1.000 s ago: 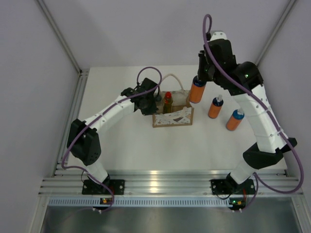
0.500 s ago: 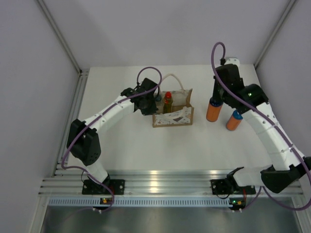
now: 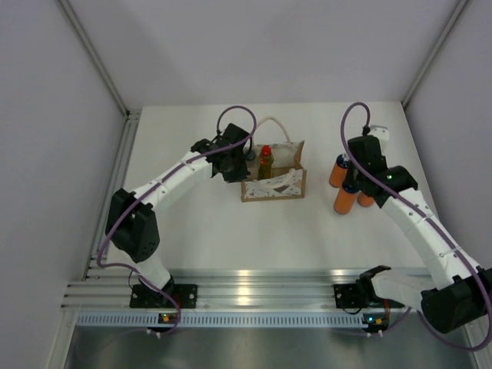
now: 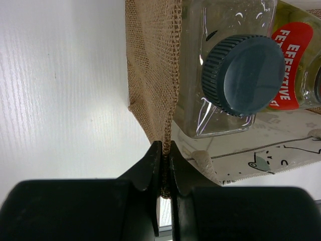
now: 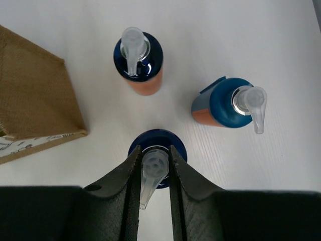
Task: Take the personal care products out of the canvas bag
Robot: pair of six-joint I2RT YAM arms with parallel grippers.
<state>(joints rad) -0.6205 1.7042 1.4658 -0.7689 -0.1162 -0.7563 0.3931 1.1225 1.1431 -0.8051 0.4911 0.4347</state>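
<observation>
You have the canvas bag (image 3: 274,184) mid-surface (image 3: 231,231), the screw-cap bottle (image 4: 235,75) left of the labelled bottle (image 4: 296,65) inside it and your left hand (image 4: 164,150) on its left edge, while to its right stand the held pump bottle (image 5: 156,160) in your right hand (image 5: 153,155), the far pump bottle (image 5: 138,60) behind it and the right pump bottle (image 5: 225,103) beside it.

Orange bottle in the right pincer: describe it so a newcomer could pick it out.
Start at the canvas bag mid-table; to its right stand three orange pump bottles. The orange bottle you mean stands in the near row, on the bag's side. It has a dark-blue collar, and it alone has the right pincer closed around its clear pump.
</observation>
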